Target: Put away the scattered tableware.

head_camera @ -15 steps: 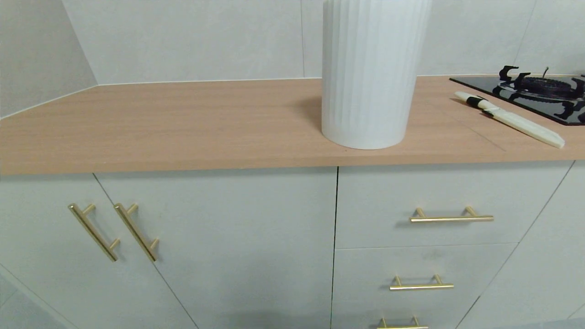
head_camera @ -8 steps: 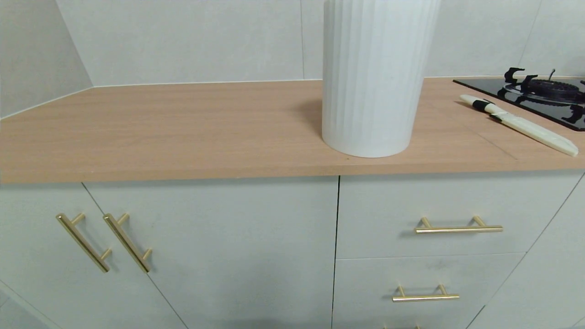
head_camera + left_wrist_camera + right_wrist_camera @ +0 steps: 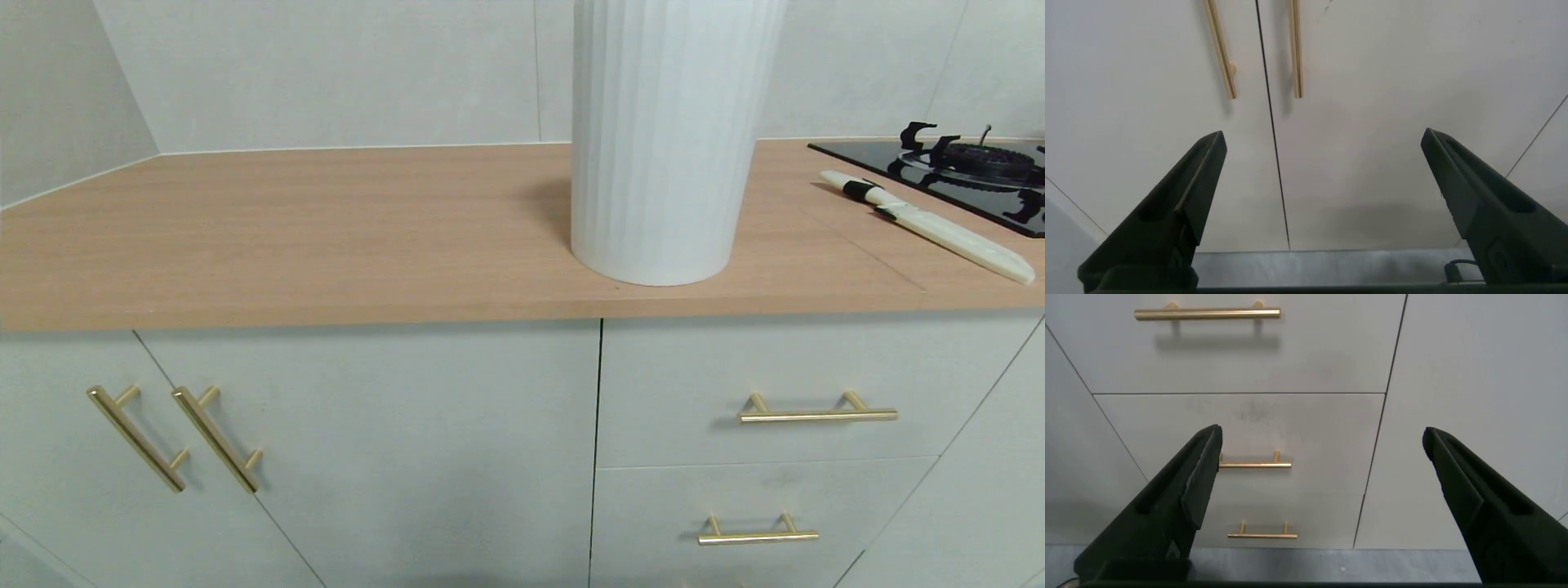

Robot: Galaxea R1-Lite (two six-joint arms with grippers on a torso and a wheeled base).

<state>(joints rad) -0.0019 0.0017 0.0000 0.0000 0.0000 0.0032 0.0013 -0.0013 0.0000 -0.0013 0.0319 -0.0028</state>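
A cream-white knife with a black band on its handle (image 3: 927, 227) lies flat on the light wooden surface (image 3: 326, 229), just beside a black glass hob (image 3: 939, 167). It lies apart from a tall white ribbed cylindrical container (image 3: 665, 147), which stands upright near the surface's front edge. The left gripper (image 3: 1323, 139) has its fingers (image 3: 1176, 204) spread wide, holding nothing, facing pale cupboard doors (image 3: 1372, 122) with brass handles (image 3: 1221, 49). The right gripper (image 3: 1321, 431), also spread wide and empty, faces pale drawers (image 3: 1249, 367) with brass bar handles (image 3: 1207, 312).
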